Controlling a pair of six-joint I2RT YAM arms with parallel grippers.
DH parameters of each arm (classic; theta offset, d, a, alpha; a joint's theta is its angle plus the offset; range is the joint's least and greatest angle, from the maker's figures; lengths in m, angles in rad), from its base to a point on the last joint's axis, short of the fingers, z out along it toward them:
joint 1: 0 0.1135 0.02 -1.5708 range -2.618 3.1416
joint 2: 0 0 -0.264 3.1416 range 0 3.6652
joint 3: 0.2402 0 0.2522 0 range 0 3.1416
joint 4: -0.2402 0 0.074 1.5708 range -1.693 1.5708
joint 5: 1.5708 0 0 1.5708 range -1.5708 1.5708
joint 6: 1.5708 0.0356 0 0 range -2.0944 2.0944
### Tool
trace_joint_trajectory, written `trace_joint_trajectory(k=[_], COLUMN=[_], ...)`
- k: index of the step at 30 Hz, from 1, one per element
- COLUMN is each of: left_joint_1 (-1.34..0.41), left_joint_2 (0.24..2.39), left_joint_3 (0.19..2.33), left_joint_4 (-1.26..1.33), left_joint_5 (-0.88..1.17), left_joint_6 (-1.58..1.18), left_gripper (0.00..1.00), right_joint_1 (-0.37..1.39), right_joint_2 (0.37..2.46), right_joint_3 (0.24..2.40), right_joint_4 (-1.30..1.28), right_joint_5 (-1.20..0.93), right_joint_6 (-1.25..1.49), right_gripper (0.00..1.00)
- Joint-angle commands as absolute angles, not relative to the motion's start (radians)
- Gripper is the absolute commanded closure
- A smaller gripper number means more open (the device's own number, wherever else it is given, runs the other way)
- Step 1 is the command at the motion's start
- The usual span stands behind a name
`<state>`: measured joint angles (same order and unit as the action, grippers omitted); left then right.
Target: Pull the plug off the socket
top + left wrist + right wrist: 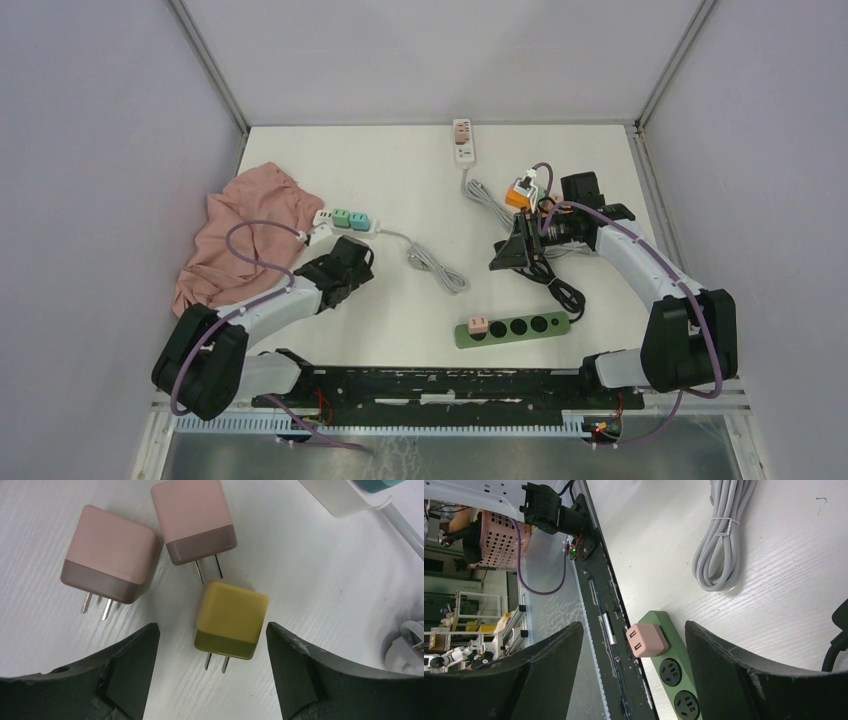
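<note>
top external: two arms reach over a white table [420, 170]. the left gripper [352, 258] sits low, just beside a white power strip [327, 216] that carries a green plug [342, 216] and a teal plug [361, 220] side by side. a crumpled pink cloth [245, 235] lies to the left of that strip, and a grey cable [437, 266] runs from the strip toward the table's middle. the right gripper [515, 250] points toward the centre, near a black cable [562, 288]. by the front edge lies a green power strip [520, 327] with a pink plug [477, 325] seated in its left-end socket. a second white strip [462, 140] lies at the far edge, and an orange plug [519, 192] lies beside the right arm.

left wrist: the left gripper [210, 635] has its jaws spread wide and grips nothing. a yellow plug [231, 620] lies flat on the table between the fingers [130, 665], touching neither, with its prongs toward the camera. beyond it lie a loose pink plug [110, 555] and a second loose pink plug [195, 522], both with bare prongs.

right wrist: the right gripper [633, 627] also has its jaws wide apart and holds nothing. through the gap show the green power strip [669, 672] and the pink plug [646, 640], which is seated at the strip's end. a grey cable coil [724, 535] lies farther off.
</note>
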<state>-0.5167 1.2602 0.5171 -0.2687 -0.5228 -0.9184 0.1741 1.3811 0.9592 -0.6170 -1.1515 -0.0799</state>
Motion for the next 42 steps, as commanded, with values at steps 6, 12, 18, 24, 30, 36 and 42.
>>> trace_joint_trajectory(k=[6, 12, 18, 24, 30, 36, 42], left_joint_1=[-0.513, -0.513, -0.512, -0.512, -0.512, -0.514, -0.537], left_joint_2=[1.046, 0.928, 0.854, 0.873, 0.922, 0.950, 0.966], left_joint_3=[0.534, 0.457, 0.334, 0.292, 0.253, 0.221, 0.178], left_joint_4=[-0.288, -0.086, 0.198, 0.361, 0.561, 0.709, 0.860], left_joint_5=[-0.473, -0.246, 0.050, 0.208, 0.344, 0.439, 0.487], left_joint_6=[-0.939, -0.806, -0.726, -0.737, -0.769, -0.798, -0.805], left_gripper=[0.15, 0.16, 0.19, 0.19, 0.20, 0.20, 0.20], right_joint_1=[0.166, 0.167, 0.166, 0.166, 0.165, 0.166, 0.166], right_joint_2=[1.342, 1.332, 1.322, 1.316, 1.312, 1.311, 1.312], right_joint_3=[1.006, 1.003, 1.002, 1.002, 1.000, 1.000, 1.000], right_joint_4=[-0.630, -0.638, -0.650, -0.654, -0.657, -0.658, -0.659], right_joint_5=[-1.192, -1.186, -1.187, -1.187, -1.187, -1.187, -1.185], right_joint_6=[-0.125, -0.143, -0.166, -0.176, -0.181, -0.184, -0.186], right_gripper=[0.19, 0.19, 0.19, 0.19, 0.19, 0.19, 0.19])
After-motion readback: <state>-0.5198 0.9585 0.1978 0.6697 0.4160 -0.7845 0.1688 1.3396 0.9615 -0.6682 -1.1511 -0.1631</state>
